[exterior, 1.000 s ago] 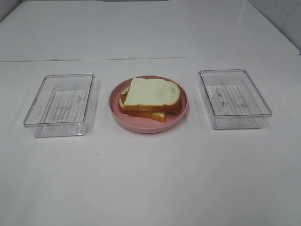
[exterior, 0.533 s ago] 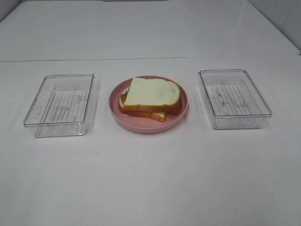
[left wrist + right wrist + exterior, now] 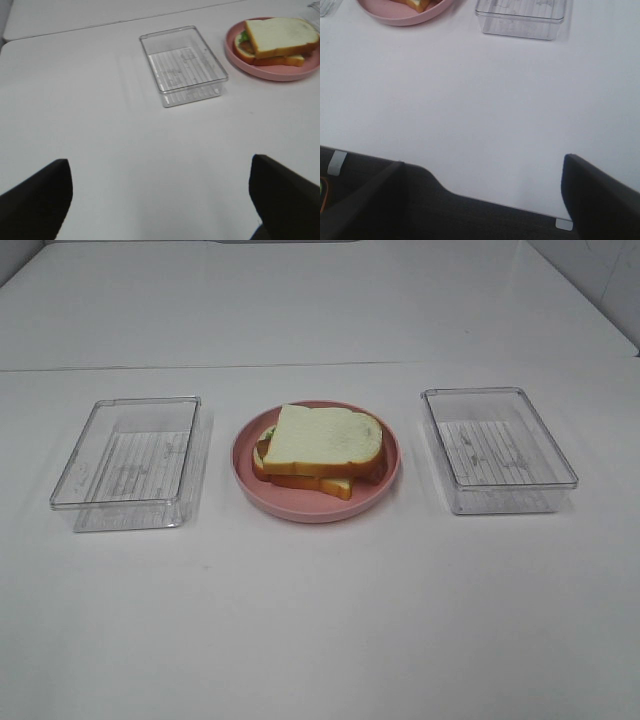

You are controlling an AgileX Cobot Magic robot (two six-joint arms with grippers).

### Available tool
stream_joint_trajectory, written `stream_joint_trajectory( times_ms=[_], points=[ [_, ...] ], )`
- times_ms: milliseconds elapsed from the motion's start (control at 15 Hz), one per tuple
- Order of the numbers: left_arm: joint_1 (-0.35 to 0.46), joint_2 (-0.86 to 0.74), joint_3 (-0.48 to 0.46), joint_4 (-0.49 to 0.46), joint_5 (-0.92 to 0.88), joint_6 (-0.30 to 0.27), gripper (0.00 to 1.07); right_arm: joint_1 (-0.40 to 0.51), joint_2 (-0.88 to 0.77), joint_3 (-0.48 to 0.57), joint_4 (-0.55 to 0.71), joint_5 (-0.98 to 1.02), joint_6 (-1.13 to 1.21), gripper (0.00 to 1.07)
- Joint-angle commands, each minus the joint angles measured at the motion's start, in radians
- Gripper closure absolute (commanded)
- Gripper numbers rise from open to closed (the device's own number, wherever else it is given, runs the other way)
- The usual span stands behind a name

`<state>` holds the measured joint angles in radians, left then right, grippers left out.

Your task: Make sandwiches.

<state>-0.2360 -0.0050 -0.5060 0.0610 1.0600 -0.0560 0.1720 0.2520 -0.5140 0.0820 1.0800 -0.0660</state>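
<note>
A stacked sandwich (image 3: 322, 436) lies on the round pink plate (image 3: 300, 510) at the table's middle. Its top is a white bread slice with orange-brown crust, and a second slice sits at the bottom. A bit of green lettuce (image 3: 268, 432) and brown bacon (image 3: 376, 472) show at the edges; the cheese is hidden. The left wrist view also shows the sandwich (image 3: 277, 37). Neither gripper shows in the high view. My left gripper (image 3: 160, 205) is open and empty, well short of the left tray. My right gripper (image 3: 480, 200) is open and empty near the table's front edge.
A clear plastic tray (image 3: 130, 455) stands left of the plate and another (image 3: 497, 445) to its right; neither holds any food. The left tray (image 3: 182, 62) and right tray (image 3: 520, 20) show in the wrist views. The table's front edge (image 3: 495, 202) lies under my right gripper.
</note>
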Motion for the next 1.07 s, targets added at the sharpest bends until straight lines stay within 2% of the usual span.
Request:
stream_joint_trajectory(
  times_ms=[67,200,267,600,867,1000,1067],
  points=[
    [0.119,-0.021,0.005,-0.004,-0.011,0.002,0.17,-0.061,-0.03,0.001,0.005,-0.008,-0.005,0.29],
    [0.229,-0.021,0.005,-0.004,-0.011,0.002,0.17,-0.157,-0.145,0.001,0.005,-0.008,-0.005,0.29],
    [0.248,-0.021,0.005,-0.004,-0.011,0.002,0.17,-0.169,-0.176,0.001,0.006,-0.008,-0.005,0.29],
    [0.258,-0.023,0.005,-0.003,-0.011,0.002,0.17,-0.168,-0.265,0.001,0.006,-0.008,-0.005,0.29],
    [0.258,-0.021,0.005,-0.003,-0.012,0.002,0.17,-0.166,-0.272,0.001,0.006,-0.008,-0.005,0.29],
    [0.258,-0.021,0.005,-0.003,-0.012,0.002,0.17,-0.107,-0.272,0.001,0.008,-0.008,-0.005,0.29],
    [0.258,-0.021,0.005,-0.003,-0.012,0.002,0.17,-0.109,-0.272,0.001,0.007,-0.008,-0.005,0.29]
  ],
)
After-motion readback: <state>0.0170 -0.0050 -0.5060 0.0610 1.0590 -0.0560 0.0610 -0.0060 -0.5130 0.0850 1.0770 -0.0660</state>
